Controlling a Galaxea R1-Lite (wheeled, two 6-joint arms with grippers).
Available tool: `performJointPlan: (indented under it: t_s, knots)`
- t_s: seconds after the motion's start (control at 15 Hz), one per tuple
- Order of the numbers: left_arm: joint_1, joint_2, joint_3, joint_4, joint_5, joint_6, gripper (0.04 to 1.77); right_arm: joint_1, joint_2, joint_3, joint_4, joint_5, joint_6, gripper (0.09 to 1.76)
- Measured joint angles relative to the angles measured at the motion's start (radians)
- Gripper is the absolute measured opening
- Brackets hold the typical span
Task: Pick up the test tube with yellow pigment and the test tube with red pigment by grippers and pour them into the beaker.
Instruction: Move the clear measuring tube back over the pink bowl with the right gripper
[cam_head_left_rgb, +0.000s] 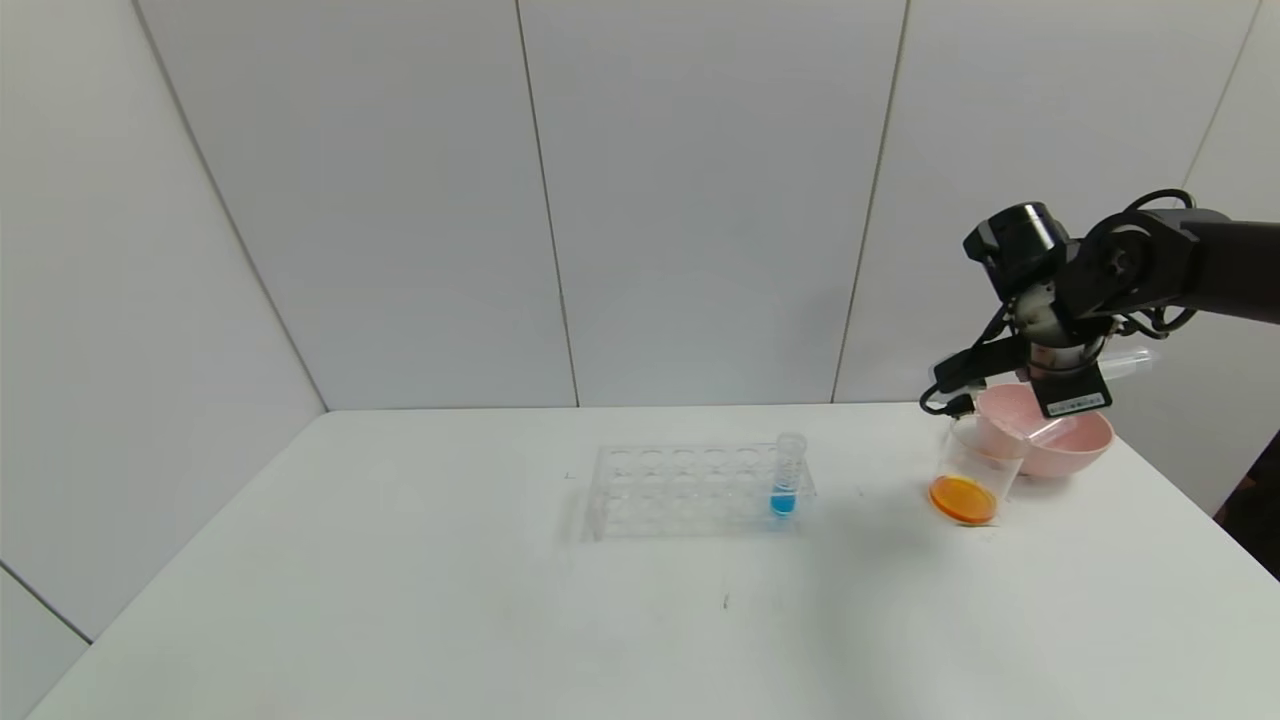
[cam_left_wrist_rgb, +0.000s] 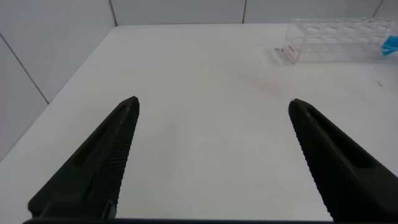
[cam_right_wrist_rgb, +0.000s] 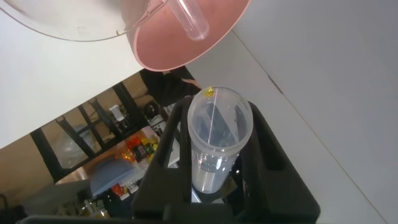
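Observation:
My right gripper (cam_head_left_rgb: 1075, 385) hangs above the pink bowl (cam_head_left_rgb: 1085, 445), just behind the beaker (cam_head_left_rgb: 970, 480). It is shut on a clear test tube (cam_right_wrist_rgb: 217, 143) that lies nearly level and looks empty, with a yellow drop at its rim. The tube's end sticks out to the right in the head view (cam_head_left_rgb: 1125, 365). The beaker holds orange liquid at its base. Another empty clear tube (cam_head_left_rgb: 1045, 432) lies in the pink bowl; it also shows in the right wrist view (cam_right_wrist_rgb: 189, 18). No red liquid shows in any tube. My left gripper (cam_left_wrist_rgb: 214, 106) is open and empty above the table's left part.
A clear many-holed rack (cam_head_left_rgb: 695, 490) stands mid-table with a blue-liquid tube (cam_head_left_rgb: 787, 475) upright at its right end. The rack also shows in the left wrist view (cam_left_wrist_rgb: 336, 40). The table's right edge lies close beyond the bowl. White walls stand behind.

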Motion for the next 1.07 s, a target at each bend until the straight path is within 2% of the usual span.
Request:
performJointPlan:
  t_s: [0.2, 0.47, 0.6, 0.73, 0.8, 0.93, 1.07]
  knots:
    - [0.000, 0.000, 0.000, 0.000, 0.000, 0.000, 1.72, -0.004, -0.014, 0.000, -0.001, 0.032, 0.008, 0.52]
    - [0.000, 0.000, 0.000, 0.000, 0.000, 0.000, 1.72, -0.063, -0.056, 0.005, 0.003, 0.321, 0.092, 0.52]
    - [0.000, 0.000, 0.000, 0.000, 0.000, 0.000, 1.72, -0.101, -0.091, 0.030, 0.004, 0.480, 0.201, 0.52]
    - [0.000, 0.000, 0.000, 0.000, 0.000, 0.000, 1.72, -0.131, -0.125, 0.057, 0.001, 0.710, 0.339, 0.52]
    - [0.000, 0.000, 0.000, 0.000, 0.000, 0.000, 1.72, -0.145, -0.143, 0.070, -0.001, 0.796, 0.427, 0.52]
    - [0.000, 0.000, 0.000, 0.000, 0.000, 0.000, 1.72, -0.171, -0.187, 0.113, -0.017, 0.883, 0.602, 0.52]
    - [0.000, 0.000, 0.000, 0.000, 0.000, 0.000, 1.72, -0.192, -0.229, 0.186, -0.124, 0.917, 0.738, 0.52]
